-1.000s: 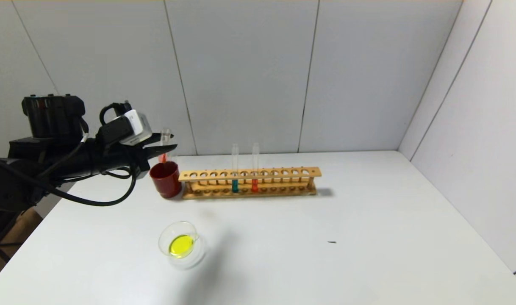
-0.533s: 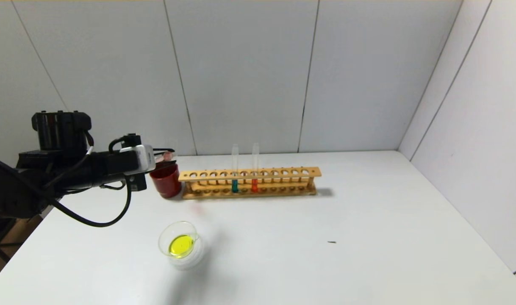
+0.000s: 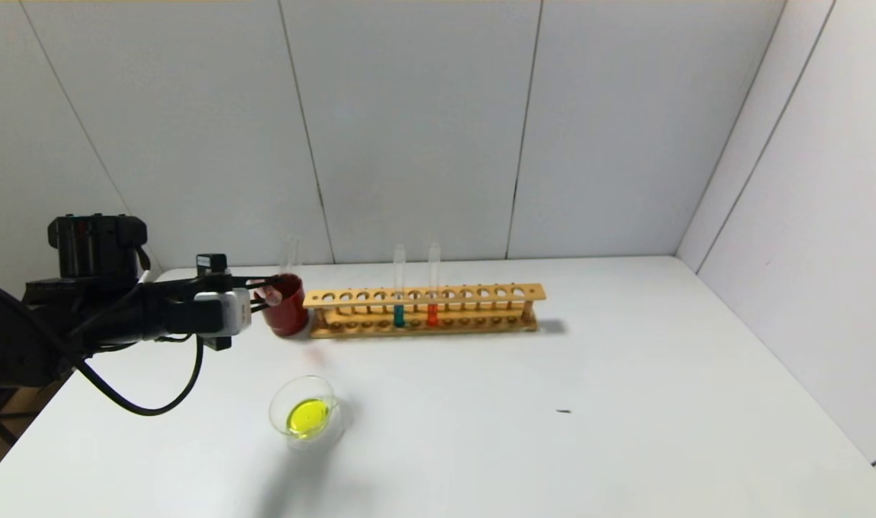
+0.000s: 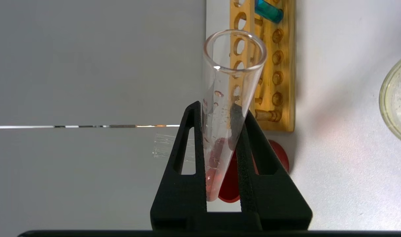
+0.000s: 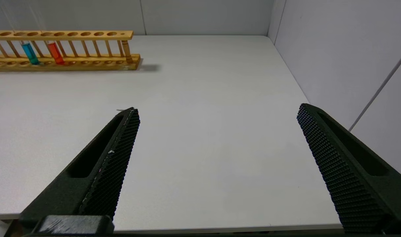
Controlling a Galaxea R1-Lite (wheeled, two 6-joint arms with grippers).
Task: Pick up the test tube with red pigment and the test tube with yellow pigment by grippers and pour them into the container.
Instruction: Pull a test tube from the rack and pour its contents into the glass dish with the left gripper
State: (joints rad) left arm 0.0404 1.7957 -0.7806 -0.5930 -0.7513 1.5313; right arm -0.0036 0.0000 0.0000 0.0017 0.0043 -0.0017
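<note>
My left gripper (image 3: 264, 291) is shut on the test tube with red pigment (image 3: 272, 293) and holds it tipped nearly level, beside the dark red cup (image 3: 288, 311) and above and behind the container. In the left wrist view the gripper (image 4: 220, 110) pinches the tube (image 4: 234, 75), with red liquid at its closed end. The container (image 3: 308, 416), a clear glass dish near the front left, holds yellow liquid. No tube with yellow liquid is in view. My right gripper (image 5: 218, 110) is open and empty over the table's right front; it is out of the head view.
A wooden rack (image 3: 423, 311) at the back holds a teal tube (image 3: 399, 288) and a second red-orange tube (image 3: 433, 288). An empty clear tube (image 3: 288, 253) stands in the red cup. A small dark speck (image 3: 564, 411) lies on the white table.
My left gripper has dropped lower and rolled over, drawing back toward the left. The red tube has gone from upright above the cup to nearly level.
</note>
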